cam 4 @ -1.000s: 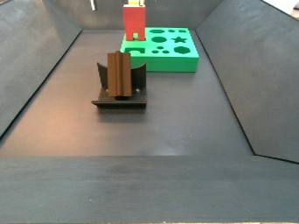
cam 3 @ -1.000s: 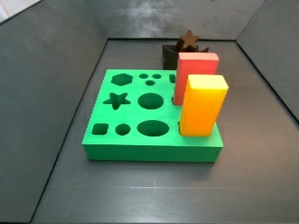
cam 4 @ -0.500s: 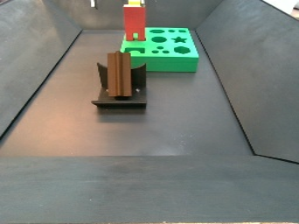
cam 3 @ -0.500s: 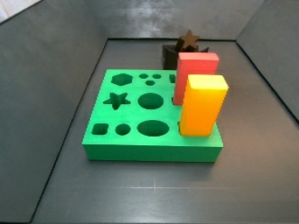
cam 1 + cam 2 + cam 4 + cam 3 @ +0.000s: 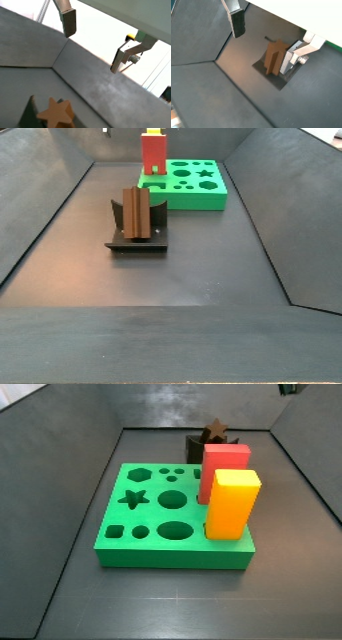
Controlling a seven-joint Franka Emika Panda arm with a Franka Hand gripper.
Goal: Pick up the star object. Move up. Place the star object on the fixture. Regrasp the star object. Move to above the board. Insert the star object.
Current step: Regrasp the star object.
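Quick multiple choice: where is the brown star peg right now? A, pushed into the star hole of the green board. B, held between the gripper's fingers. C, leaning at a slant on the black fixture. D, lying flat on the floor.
C: the star peg leans at a slant on the black fixture, away from the green board; in a wrist view the gripper hangs open above it, touching nothing.

Red block [image 5: 226,466] and yellow-orange block [image 5: 233,505] both upright, side by side, yellow-orange one nearer the camera in that side view. Dark grey surface [image 5: 201,258], grey walls around it.
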